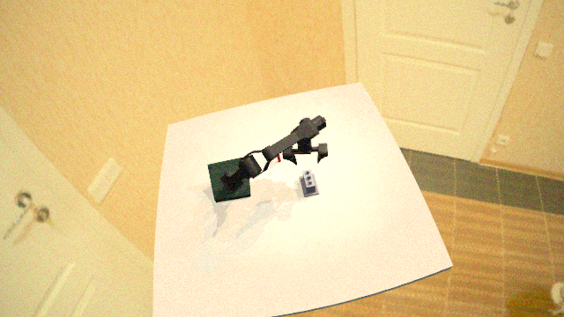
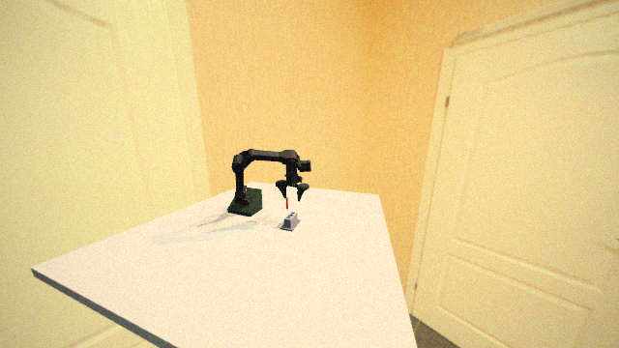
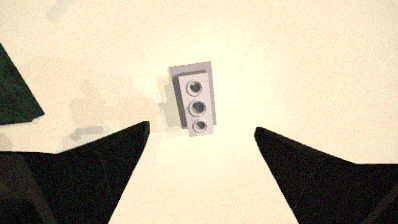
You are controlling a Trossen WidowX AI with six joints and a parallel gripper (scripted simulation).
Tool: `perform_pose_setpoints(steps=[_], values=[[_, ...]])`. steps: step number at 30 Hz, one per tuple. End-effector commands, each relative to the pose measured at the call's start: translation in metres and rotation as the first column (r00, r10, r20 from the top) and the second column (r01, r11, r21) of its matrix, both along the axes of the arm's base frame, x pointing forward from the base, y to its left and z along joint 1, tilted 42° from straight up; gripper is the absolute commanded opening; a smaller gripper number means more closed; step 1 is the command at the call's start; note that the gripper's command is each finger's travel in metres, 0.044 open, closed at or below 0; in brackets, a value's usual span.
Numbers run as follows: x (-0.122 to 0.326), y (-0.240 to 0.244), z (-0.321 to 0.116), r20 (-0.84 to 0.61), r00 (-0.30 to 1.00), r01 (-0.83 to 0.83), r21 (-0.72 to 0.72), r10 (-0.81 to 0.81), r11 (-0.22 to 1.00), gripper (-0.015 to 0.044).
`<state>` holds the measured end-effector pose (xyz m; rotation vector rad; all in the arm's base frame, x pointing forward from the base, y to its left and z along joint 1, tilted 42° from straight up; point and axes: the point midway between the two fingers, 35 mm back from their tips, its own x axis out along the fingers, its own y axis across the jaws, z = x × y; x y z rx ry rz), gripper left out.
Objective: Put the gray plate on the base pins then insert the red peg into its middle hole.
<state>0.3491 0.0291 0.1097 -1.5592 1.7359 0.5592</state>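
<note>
Wrist view looks straight down past the two dark fingers, and they're spread about as wide as they go with nothing between them. Below the gripper [image 3: 202, 131], a bit forward of the gap, the plate [image 3: 196, 102] sits on the base [image 3: 175, 75] with its three holes facing up. The top and middle holes look dark inside and the bottom one looks lighter, though it's small, so I wouldn't swear to it. It seems to lie flat.

From the side, the gripper [image 2: 292, 192] hangs well above the plate [image 2: 290, 221], not touching anything. The peg [image 2: 287, 202] stands upright on the table [image 2: 242, 290], just under and slightly behind the gripper, between it and the arm's green mount [image 2: 247, 203].

My read: the plate step looks done and we're at the start of the peg pickup. The next move would need the gripper shifted back over the peg, lowered so the fingers straddle it, then closed gently enough to keep it vertical. It's thin, so a knock could tip it.
</note>
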Motion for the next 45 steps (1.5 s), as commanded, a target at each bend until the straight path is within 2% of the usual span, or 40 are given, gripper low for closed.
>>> perform_pose_setpoints(steps=[1, 4, 7, 11, 15, 16, 24, 33, 35, 45], values=[[-0.009, 0.023, -0.017, 0.153, 0.971, 0.180, 0.025, -0.182, 0.983, 0.0440], [-0.017, 0.039, -0.029, 0.300, 0.885, 0.352, 0.072, -0.357, 0.933, 0.0440], [-0.027, 0.055, -0.041, 0.428, 0.745, 0.503, 0.144, -0.512, 0.852, 0.0440], [-0.041, 0.075, -0.057, 0.557, 0.490, 0.658, 0.267, -0.670, 0.704, 0.0440], [-0.058, 0.093, -0.072, 0.629, 0.183, 0.744, 0.413, -0.756, 0.525, 0.0440], [-0.062, 0.097, -0.075, 0.637, 0.102, 0.754, 0.452, -0.764, 0.477, 0.0440], [-0.088, 0.117, -0.095, 0.617, -0.312, 0.723, 0.648, -0.722, 0.241, 0.0440], [-0.115, 0.133, -0.113, 0.465, -0.718, 0.534, 0.845, -0.518, 0.018, 0.0440], [-0.118, 0.134, -0.114, 0.443, -0.750, 0.508, 0.861, -0.491, 0.001, 0.0440], [-0.117, 0.135, -0.115, 0.443, -0.750, 0.508, 0.861, -0.491, 0.001, 0.0440]])
